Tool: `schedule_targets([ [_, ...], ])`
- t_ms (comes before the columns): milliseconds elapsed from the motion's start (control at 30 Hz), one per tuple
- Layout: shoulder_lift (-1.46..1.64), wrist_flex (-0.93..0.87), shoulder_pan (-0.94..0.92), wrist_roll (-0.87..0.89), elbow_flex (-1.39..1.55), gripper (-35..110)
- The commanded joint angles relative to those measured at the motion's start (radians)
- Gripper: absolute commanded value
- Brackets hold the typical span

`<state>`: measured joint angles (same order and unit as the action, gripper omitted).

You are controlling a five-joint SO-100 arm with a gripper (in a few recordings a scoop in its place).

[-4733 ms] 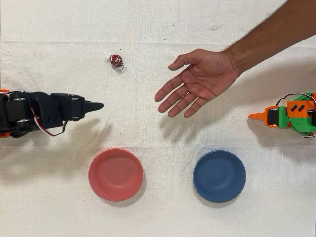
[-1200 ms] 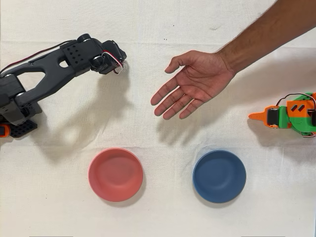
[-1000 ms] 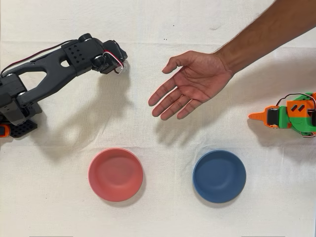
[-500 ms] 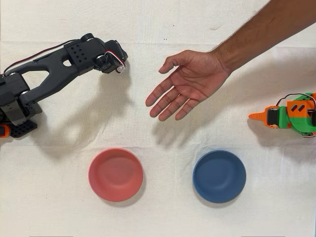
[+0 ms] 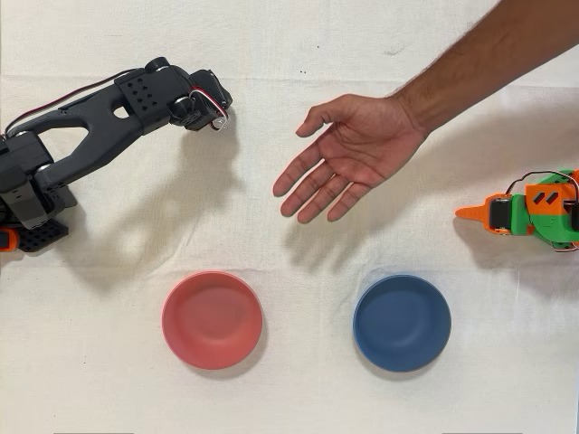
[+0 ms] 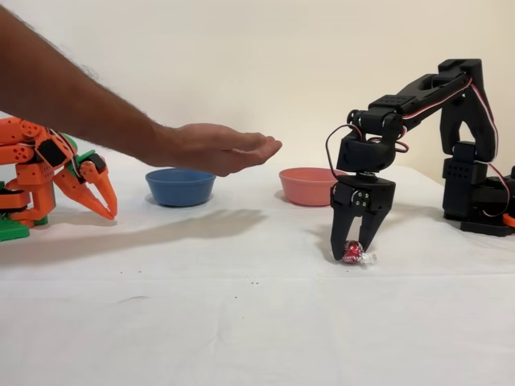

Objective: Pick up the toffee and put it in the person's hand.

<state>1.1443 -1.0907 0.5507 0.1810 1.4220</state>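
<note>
Dark-red toffee (image 6: 352,252), pink bowl (image 5: 212,318), blue bowl (image 5: 401,322)

From above, my own wrist and hand (image 5: 220,116) cover the toffee; a bit of clear wrapper may peek out at the tip, too small to be sure. From the side, my fingertips straddle the toffee (image 6: 352,252), but I cannot tell whether they press it or whether it sits on the surface. The person's forearm runs off the frame in both views. The idle orange arm (image 5: 529,211) is cut by the edge.
</note>
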Motion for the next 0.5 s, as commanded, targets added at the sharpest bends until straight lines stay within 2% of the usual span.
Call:
schedule_targets([
  [0, 0.138, 0.003, 0.008, 0.008, -0.037, 14],
  [467, 0.397, 0.049, -0.046, 0.002, 0.129, 15],
])
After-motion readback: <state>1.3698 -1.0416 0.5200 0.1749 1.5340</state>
